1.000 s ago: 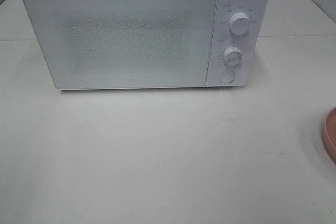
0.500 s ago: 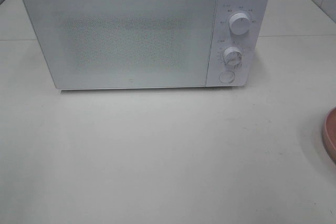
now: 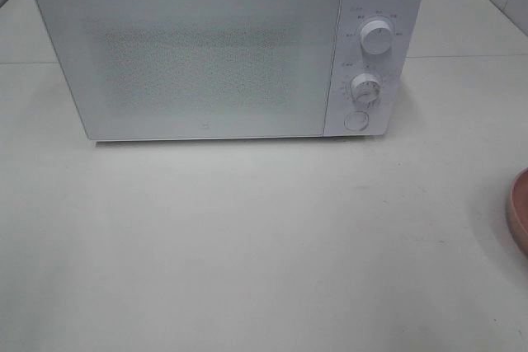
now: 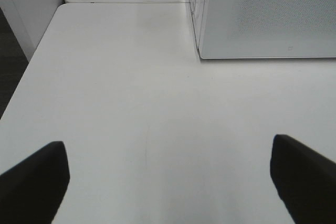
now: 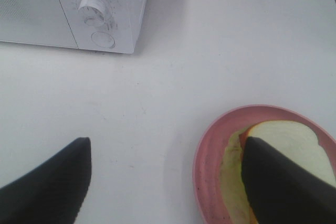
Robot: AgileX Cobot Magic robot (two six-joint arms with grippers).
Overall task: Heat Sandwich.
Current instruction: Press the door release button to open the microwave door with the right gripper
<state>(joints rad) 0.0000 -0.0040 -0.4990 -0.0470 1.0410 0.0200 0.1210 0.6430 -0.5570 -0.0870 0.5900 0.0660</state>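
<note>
**Where this could slip before anything is heated**

Exterior high view: the microwave (image 3: 206, 47) stands along the back edge of the counter (image 3: 247, 245) with its door shut. Only a sliver of the pink plate (image 3: 520, 216) shows, toward the counter's right side. The sandwich and both claws are out of sight here. The door must open first. The round button (image 3: 355, 120) under the two knobs is probably the release, and an off-centre push could turn a knob or shove the oven back.

Left wrist view: the left claw (image 4: 168, 177) hangs released and empty over bare counter near its left edge, with the microwave's front corner ahead. If the door hinges on that side, it could swing into this arm.

Right wrist view: the right claw (image 5: 168, 182) is spread wide, grasping nothing. One finger (image 5: 283, 187) sits in front of the sandwich (image 5: 294, 137), which lies on the plate; I cannot tell whether they touch. Closing on the bread would crush it and squeeze out the filling. A shallow grip on the rim could tilt the plate and let the sandwich slide off.
</note>
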